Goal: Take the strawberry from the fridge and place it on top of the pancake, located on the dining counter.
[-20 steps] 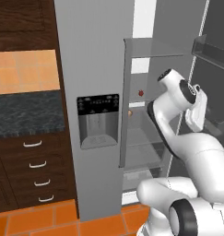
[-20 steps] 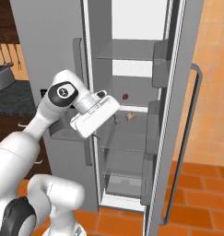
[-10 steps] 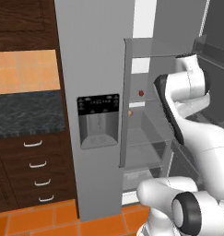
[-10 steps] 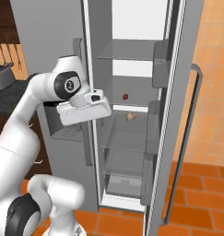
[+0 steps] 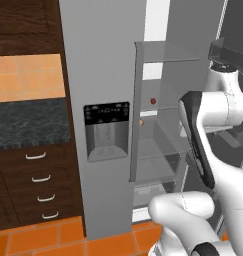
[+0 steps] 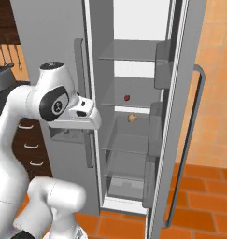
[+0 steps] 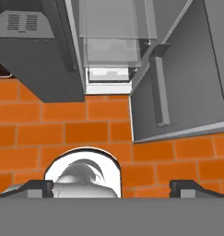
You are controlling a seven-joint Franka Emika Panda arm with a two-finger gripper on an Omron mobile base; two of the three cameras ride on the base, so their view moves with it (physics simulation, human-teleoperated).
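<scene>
Hanging in front of the open fridge [image 6: 189, 56], the gripper [image 7: 111, 186] has its two fingers spread wide and holds nothing; the hand camera looks down at the orange floor tiles [image 7: 49, 133]. Past the hand and deeper in, the strawberry [image 6: 127, 98] sits on a middle shelf [image 6: 133, 103], above and beyond the gripper, just over a tan lump [image 6: 132, 118] on the next shelf down. The hand would likely need to tilt up and reach inward.

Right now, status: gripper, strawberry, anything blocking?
Gripper open, empty, aimed at the floor. Strawberry on a fridge shelf, door open. Tan lump one shelf below; path clear.
</scene>
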